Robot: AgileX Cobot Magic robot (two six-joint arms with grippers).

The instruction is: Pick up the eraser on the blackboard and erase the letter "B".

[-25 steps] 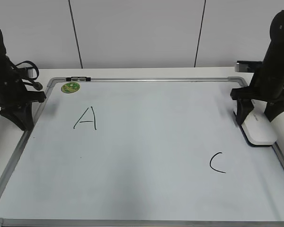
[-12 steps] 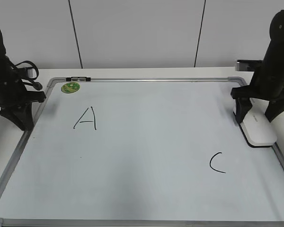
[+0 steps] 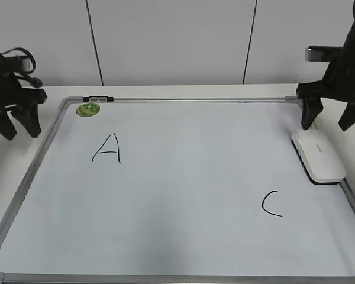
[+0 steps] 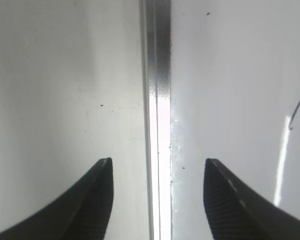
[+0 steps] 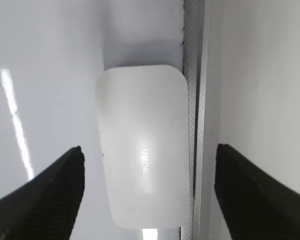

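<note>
The white eraser [image 3: 318, 156] lies flat on the blackboard [image 3: 183, 195] against its right frame; it also shows in the right wrist view [image 5: 144, 172]. My right gripper [image 3: 330, 125] is open and hangs above the eraser's far end, its fingers [image 5: 149, 150] wide on either side and not touching it. My left gripper [image 3: 16, 129] is open and empty, raised over the board's left frame [image 4: 158, 150]. A handwritten "A" [image 3: 107, 148] and "C" [image 3: 271, 203] are on the board. No letter "B" is visible on the board.
A round green sticker [image 3: 87, 109] sits at the board's far left corner, and a small clip [image 3: 98, 98] lies on the top frame. The white table [image 3: 12, 160] borders the board on the left, with a wall behind.
Both grippers have risen from the board. The right gripper has let go of the eraser and now hangs open above it. The eraser has not moved.
</note>
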